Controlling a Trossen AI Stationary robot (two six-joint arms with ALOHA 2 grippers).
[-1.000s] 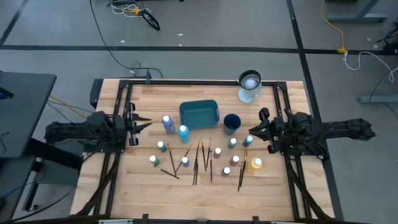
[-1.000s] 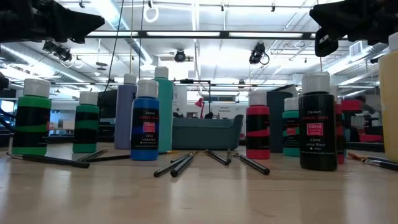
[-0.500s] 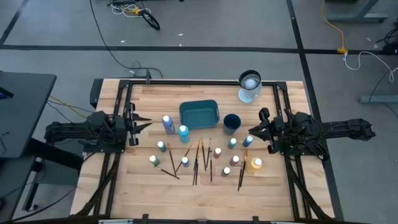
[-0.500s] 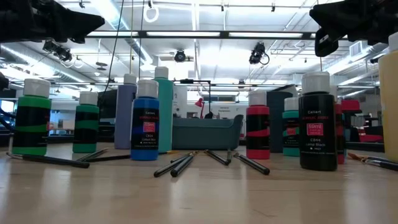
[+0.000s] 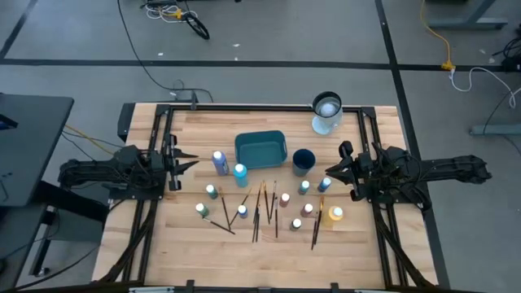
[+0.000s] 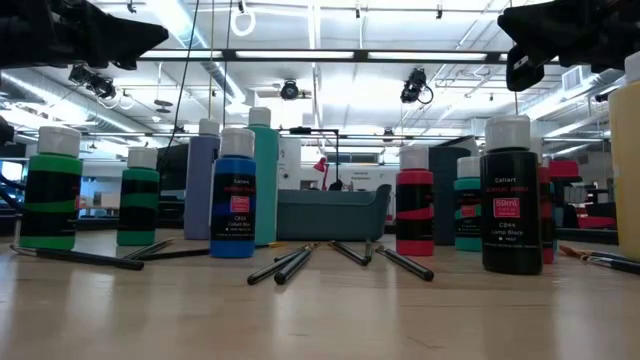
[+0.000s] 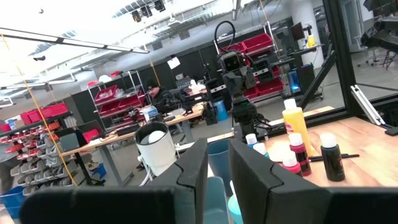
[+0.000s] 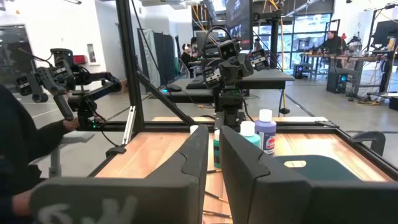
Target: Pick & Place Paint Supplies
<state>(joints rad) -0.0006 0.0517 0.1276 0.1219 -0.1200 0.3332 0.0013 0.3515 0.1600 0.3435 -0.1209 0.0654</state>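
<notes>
Several small paint bottles [image 5: 240, 172] stand upright on their bases in the middle of the wooden table, among them a black one [image 6: 510, 200] and a blue one [image 6: 235, 195]. Several thin dark brushes [image 5: 260, 207] lie flat between them. My left gripper [image 5: 186, 160] hovers at the table's left side and my right gripper [image 5: 332, 171] at its right side. Both point inward, above the table. In the wrist views each gripper, left [image 7: 217, 168] and right [image 8: 214, 162], shows a narrow gap with nothing in it.
A teal rectangular tray [image 5: 260, 149] sits behind the bottles, with a dark blue cup [image 5: 304, 160] to its right. A white jar [image 5: 326, 112] stands at the far right edge. A black frame [image 5: 163, 122] borders the table. Bare wood lies toward the near edge.
</notes>
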